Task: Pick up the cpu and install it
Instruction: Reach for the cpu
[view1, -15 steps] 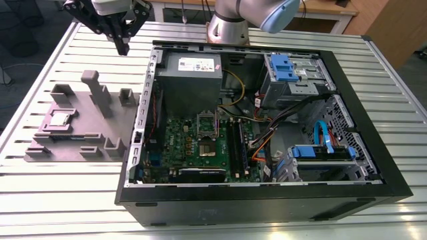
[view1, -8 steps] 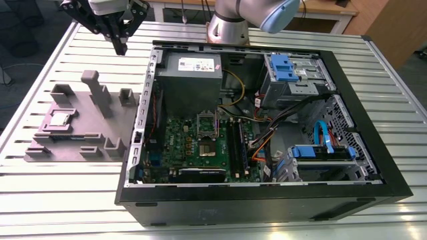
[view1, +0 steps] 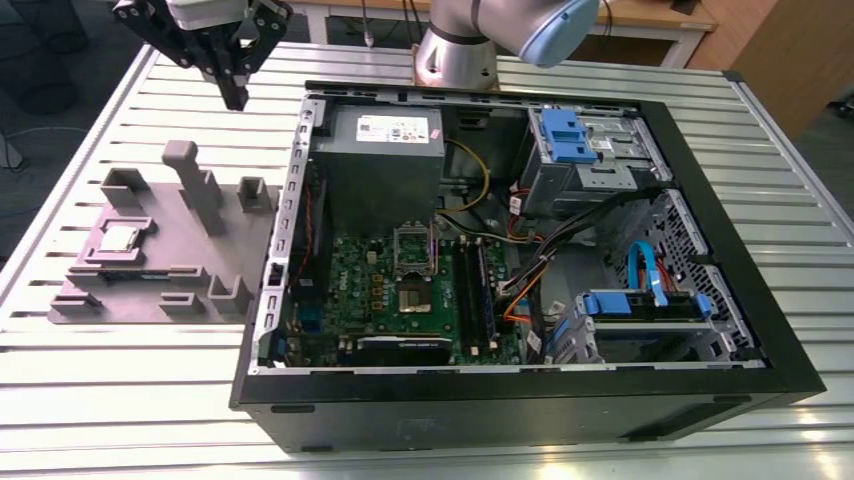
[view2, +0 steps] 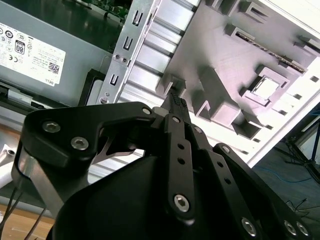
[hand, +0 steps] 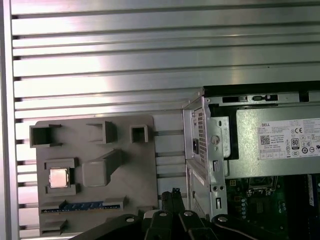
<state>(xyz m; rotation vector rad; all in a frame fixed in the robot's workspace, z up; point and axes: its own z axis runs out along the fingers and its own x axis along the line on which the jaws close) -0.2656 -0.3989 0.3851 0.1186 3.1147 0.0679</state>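
The cpu (view1: 120, 237), a small silver square, lies flat in a recess of the grey holder plate (view1: 160, 290) at the exterior view's left, beside the open computer case. Both wrist views show the cpu (hand: 59, 177) (view2: 265, 87) sitting in its recess. My gripper (view1: 238, 98) hangs high over the table beyond the far end of the plate, well apart from the cpu. Its black fingertips (hand: 171, 196) (view2: 176, 102) are pressed together, shut on nothing. The motherboard's bare socket (view1: 414, 257) lies inside the case.
The black computer case (view1: 694, 140) lies open on the slatted metal table (view1: 134, 380), with a grey power supply (view1: 380, 140), blue drive bays (view1: 581, 135) and cables inside. Upright grey blocks (view1: 200, 185) rise from the holder plate. The arm's base (view1: 461, 50) stands behind the case.
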